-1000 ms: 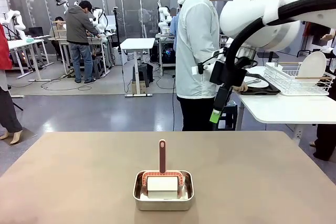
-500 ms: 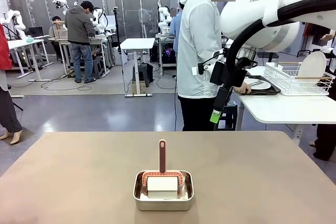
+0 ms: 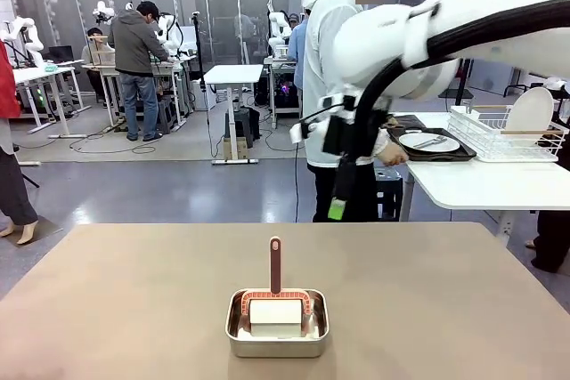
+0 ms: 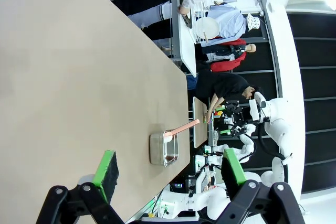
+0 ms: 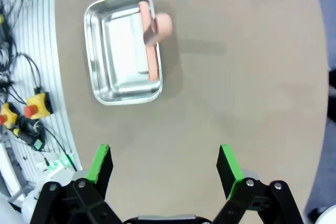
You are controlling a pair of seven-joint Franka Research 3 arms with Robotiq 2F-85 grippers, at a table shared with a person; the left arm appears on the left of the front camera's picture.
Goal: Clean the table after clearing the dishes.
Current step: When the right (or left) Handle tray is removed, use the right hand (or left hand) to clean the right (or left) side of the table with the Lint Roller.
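The taupe-brown table [image 3: 134,291] bears a small steel pan [image 3: 277,325] holding a white scrubber with a terracotta upright handle [image 3: 275,264]. A white plate with cutlery [image 3: 427,141] lies on a dark tray on the white side table at the right, where the person's hand [image 3: 389,155] rests. My right gripper [image 3: 337,206] hangs open above the table's far edge, right of the pan; looking down from it [image 5: 164,166], the pan [image 5: 123,48] lies ahead. My left gripper [image 4: 170,169] is open and held high, with the table [image 4: 63,77] and pan [image 4: 164,149] below.
A wire dish rack [image 3: 499,131] with an upright white plate [image 3: 530,111] stands on the white side table [image 3: 490,186]. The person [image 3: 334,86] stands beyond the table's far edge. Cables and a yellow button box [image 5: 37,103] lie off the table's near side.
My right arm has swung left and its open gripper now hangs lower and closer to the table's middle. The person has shifted slightly right. The pan has not moved.
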